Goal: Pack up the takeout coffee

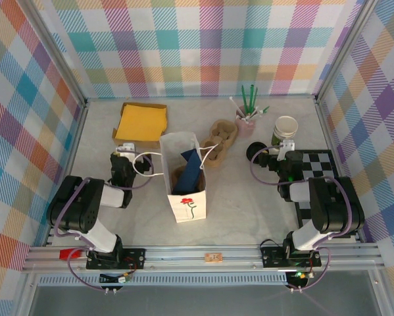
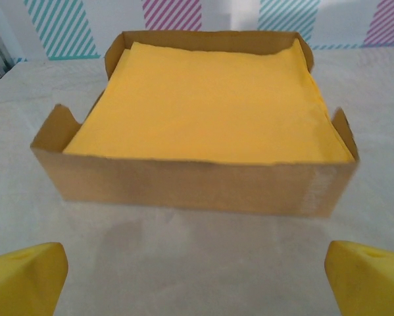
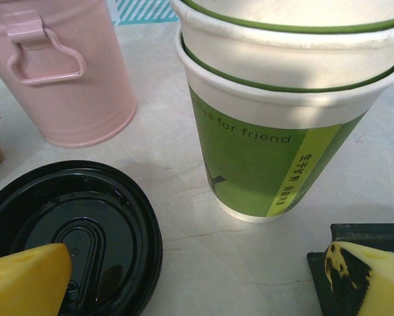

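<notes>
The takeout coffee's round black lid (image 3: 72, 237) shows at the lower left of the right wrist view, and as a dark disc (image 1: 254, 152) from above; it lies flat on the table with no cup under it. My right gripper (image 3: 197, 283) is open, and its left yellow fingertip (image 3: 25, 280) overlaps the lid's near edge. In the top view this gripper (image 1: 277, 153) sits just right of the lid. My left gripper (image 2: 197, 280) is open over bare table, facing a cardboard box of yellow napkins (image 2: 210, 105). From above, the left gripper (image 1: 125, 153) is left of the white paper bag (image 1: 187, 174).
A stack of lidless green cups with white rims (image 3: 282, 118) stands right of the lid. The pink pot (image 3: 65, 72) of sticks is behind it. A brown cup carrier (image 1: 218, 141) lies beside the bag. A black-and-white checkered mat (image 1: 315, 164) lies under the right arm.
</notes>
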